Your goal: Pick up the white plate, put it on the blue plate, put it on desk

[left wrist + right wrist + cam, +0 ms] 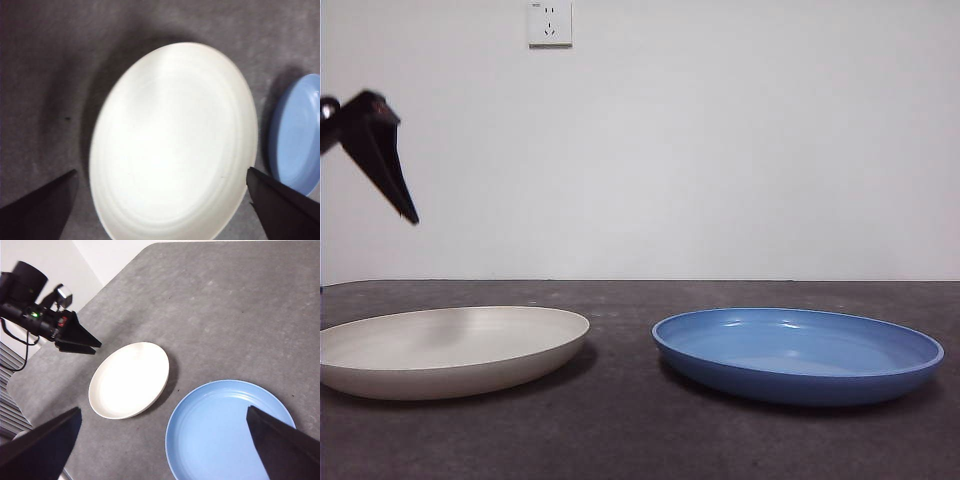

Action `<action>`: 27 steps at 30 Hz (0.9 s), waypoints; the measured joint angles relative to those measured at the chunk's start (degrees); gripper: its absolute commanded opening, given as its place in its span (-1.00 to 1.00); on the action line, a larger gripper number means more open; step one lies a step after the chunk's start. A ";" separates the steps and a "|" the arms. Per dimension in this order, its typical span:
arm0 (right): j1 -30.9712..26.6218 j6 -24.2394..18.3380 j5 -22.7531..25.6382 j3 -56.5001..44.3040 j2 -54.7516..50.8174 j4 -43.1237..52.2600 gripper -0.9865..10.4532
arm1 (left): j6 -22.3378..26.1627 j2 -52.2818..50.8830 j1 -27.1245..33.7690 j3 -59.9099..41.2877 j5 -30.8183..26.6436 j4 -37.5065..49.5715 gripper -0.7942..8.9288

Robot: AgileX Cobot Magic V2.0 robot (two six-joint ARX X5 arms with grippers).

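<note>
Hovering above the white plate (172, 145) with jaws apart, left gripper (382, 160), blue plate (798, 352) at its 3 o'clock on the desk (620, 430), right gripper (160, 450) high, jaws apart.

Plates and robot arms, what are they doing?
The left gripper hangs open in the air above the white plate, not touching it. The white plate sits on the desk beside the blue plate, and the two plates are apart. The right gripper is open too, high above the blue plate, holding nothing. So nothing has been picked up yet.
</note>
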 measured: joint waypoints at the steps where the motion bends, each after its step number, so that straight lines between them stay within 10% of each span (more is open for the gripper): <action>1: 0.00 0.00 0.00 0.00 0.00 0.00 0.24 | 0.00 0.90 0.04 0.00 -0.04 0.09 0.51; 17: 0.00 0.00 0.02 0.00 0.00 0.00 0.24 | 0.94 8.81 -1.33 0.09 -0.09 0.57 0.47; 27: 0.00 0.00 0.02 0.00 0.00 0.00 0.24 | 1.05 9.29 -1.90 0.15 -3.15 0.31 -0.42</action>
